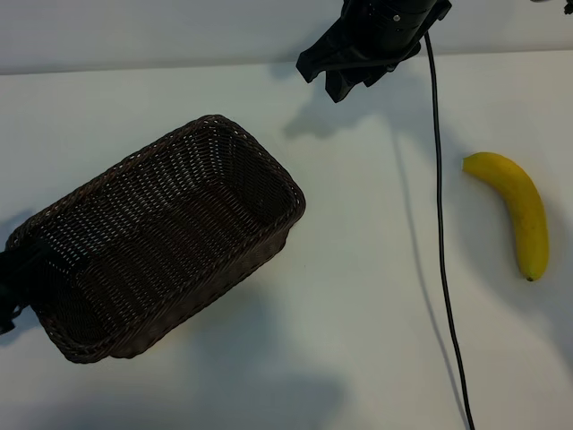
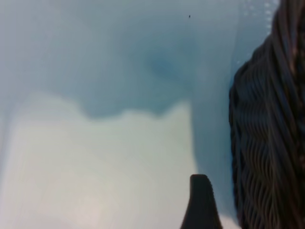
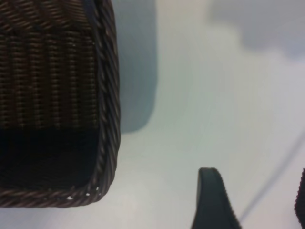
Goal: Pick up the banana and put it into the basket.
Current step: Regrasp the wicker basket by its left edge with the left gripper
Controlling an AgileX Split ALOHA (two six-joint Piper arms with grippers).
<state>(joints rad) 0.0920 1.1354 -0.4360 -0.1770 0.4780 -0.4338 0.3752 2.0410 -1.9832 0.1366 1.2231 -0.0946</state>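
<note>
The banana (image 1: pixel 517 208) is seen lying flat on the white desk (image 1: pixel 376 296) near its right edge, its curve bowed outward toward that edge and its dark tip turned to the near side. Nothing touches it, so the pick has evidently not yet begun. The basket (image 1: pixel 260 161) is set at a slant toward the desk's left side, well apart from the fruit, its open mouth upward and nothing lying in it; this leaves it ready to receive the drop.

The right claw (image 1: pixel 345 76) is held above the far edge of the desk, between basket and banana, with its fingers spread and nothing between them; the basket's rim is caught in its wrist view, so it is judged to be aimed short of the fruit. The left claw (image 1: pixel 11 287) is found at the desk's left edge, touching or just beside the basket's near-left corner, its jaws spread and empty; possibly it is placed there to steady the basket.

A black cable (image 1: pixel 441 224) is draped from the right arm down across the desk, between basket and banana. It is judged the one thing that a carry across might snag.
</note>
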